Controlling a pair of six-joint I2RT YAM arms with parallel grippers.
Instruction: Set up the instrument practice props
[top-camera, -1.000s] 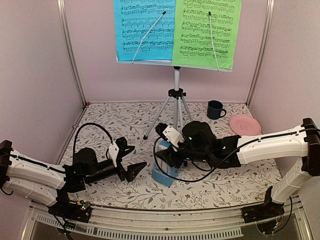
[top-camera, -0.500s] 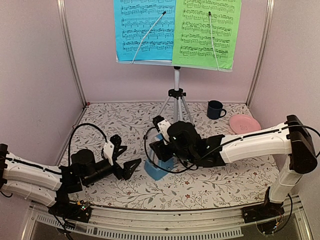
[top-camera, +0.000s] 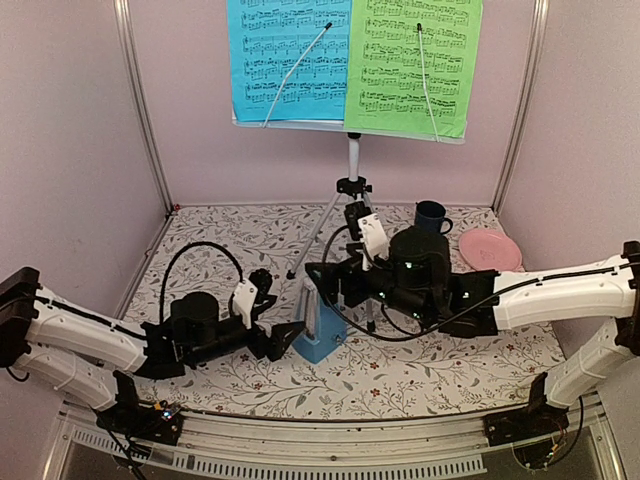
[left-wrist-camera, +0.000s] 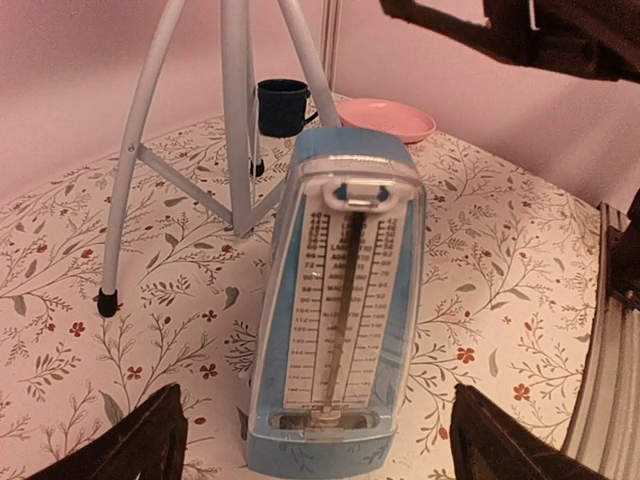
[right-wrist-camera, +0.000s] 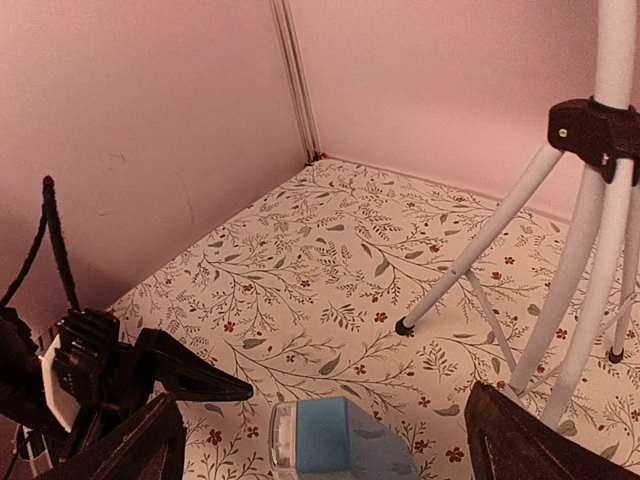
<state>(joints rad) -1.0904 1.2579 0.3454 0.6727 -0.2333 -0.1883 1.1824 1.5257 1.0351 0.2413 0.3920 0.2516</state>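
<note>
Metronome (top-camera: 318, 322) stands free, centre frame; both hands open, holding nothing.
A nudge from the left hand (left-wrist-camera: 318, 395) could topple it; the right hand (right-wrist-camera: 322, 398) seemingly hangs clear above.

Metronome (top-camera: 318, 325) before stand (top-camera: 352, 190) — mug (top-camera: 431, 218) right.

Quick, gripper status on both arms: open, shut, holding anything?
Left gripper: open, facing the blue metronome, holding nothing.
Right gripper: open, above the metronome, holding nothing.
</note>
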